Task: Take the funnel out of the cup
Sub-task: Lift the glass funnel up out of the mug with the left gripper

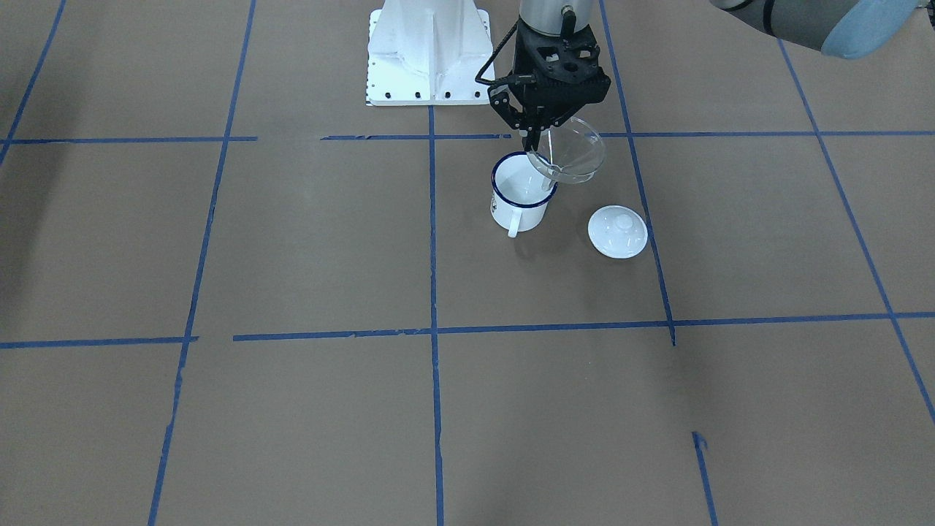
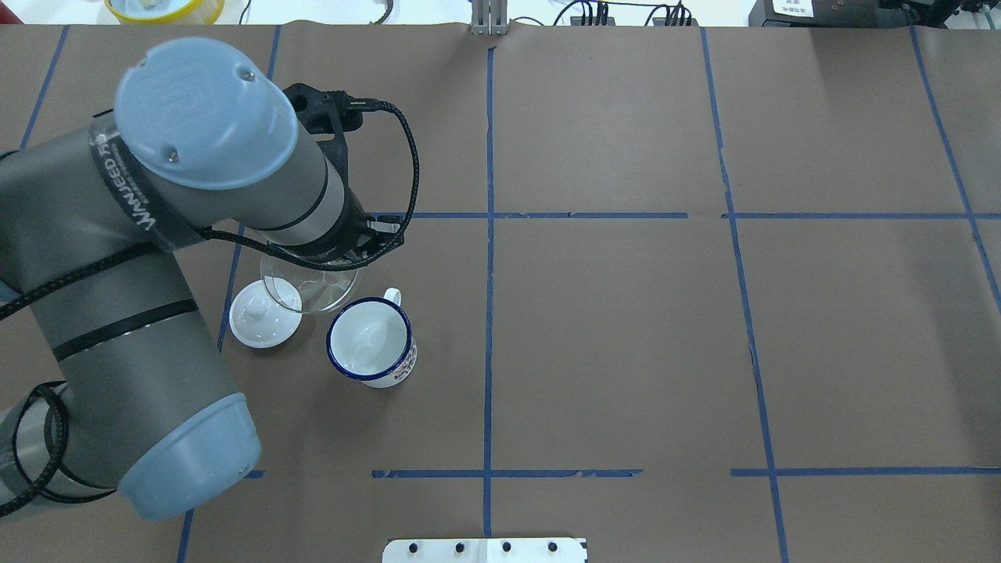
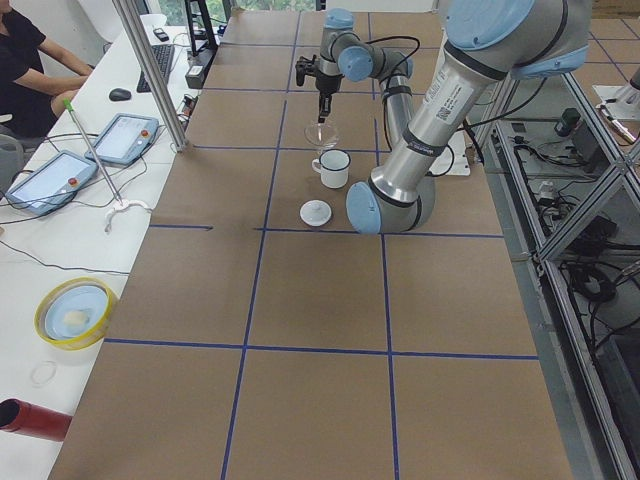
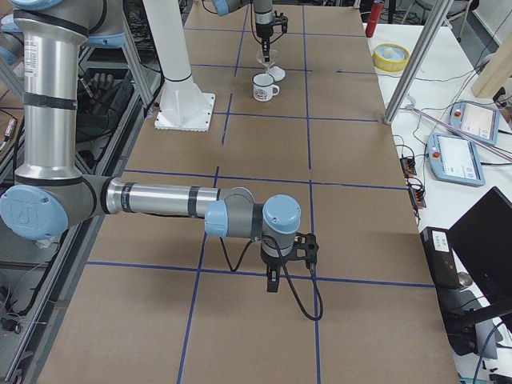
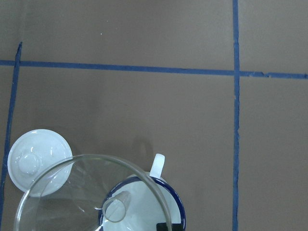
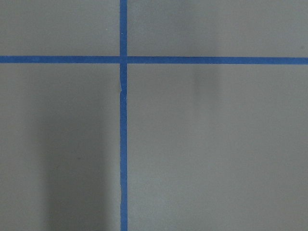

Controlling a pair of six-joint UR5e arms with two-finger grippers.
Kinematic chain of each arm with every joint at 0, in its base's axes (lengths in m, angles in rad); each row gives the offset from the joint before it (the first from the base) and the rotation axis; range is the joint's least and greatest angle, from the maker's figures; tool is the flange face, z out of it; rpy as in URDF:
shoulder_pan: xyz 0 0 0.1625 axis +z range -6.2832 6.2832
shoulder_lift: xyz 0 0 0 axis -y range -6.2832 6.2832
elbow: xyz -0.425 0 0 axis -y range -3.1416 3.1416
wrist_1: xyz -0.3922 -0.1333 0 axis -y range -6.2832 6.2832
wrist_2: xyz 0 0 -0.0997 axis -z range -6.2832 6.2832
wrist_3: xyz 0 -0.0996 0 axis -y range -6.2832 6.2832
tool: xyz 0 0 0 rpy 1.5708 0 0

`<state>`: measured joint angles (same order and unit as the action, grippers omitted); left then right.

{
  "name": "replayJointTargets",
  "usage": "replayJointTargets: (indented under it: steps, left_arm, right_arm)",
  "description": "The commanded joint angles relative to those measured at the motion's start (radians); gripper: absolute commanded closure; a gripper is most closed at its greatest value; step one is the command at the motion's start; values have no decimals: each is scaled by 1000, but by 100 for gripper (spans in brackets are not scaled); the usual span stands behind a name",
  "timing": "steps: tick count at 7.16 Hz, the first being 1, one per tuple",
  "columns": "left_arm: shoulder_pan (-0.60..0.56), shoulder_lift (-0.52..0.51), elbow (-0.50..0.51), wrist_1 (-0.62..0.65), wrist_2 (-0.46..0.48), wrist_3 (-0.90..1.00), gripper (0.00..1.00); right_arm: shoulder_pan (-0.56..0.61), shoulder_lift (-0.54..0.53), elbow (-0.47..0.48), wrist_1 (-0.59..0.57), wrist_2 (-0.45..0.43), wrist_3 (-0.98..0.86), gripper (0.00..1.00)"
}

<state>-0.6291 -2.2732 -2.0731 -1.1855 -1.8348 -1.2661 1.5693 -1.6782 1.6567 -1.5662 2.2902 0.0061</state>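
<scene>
My left gripper (image 1: 537, 139) is shut on the rim of the clear plastic funnel (image 1: 573, 157) and holds it tilted. The funnel's spout hangs over the edge of the white cup (image 1: 520, 193) with the dark blue rim, which stands upright on the table. In the overhead view the funnel (image 2: 309, 289) sits between the cup (image 2: 369, 342) and the lid, and my arm hides part of the gripper. The left wrist view shows the funnel (image 5: 72, 192) above the cup (image 5: 157, 166). My right gripper (image 4: 272, 284) shows only in the right side view, far from the cup; it is open.
A white round knobbed lid (image 1: 617, 231) lies on the table beside the cup. A white stand is behind the cup. Brown paper with blue tape lines covers the table. A yellow bowl (image 3: 75, 312) sits on the side bench.
</scene>
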Motion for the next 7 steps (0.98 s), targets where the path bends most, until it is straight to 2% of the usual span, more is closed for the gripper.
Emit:
replayJointTargets:
  steps: [1,2,5,7]
  left_arm:
    - [-59,47,53,-226,61,-181,100]
    - [-69,61,86,-321,115,-284,100]
    - [-70,76,278,-578,343,-566,100]
    - [-70,139,368,-760,444,-694,100]
  right_arm:
    - [0,0,0,0,0,0,0]
    - [0,0,0,0,0,0,0]
    - [0,0,0,0,0,0,0]
    - [0,0,0,0,0,0,0]
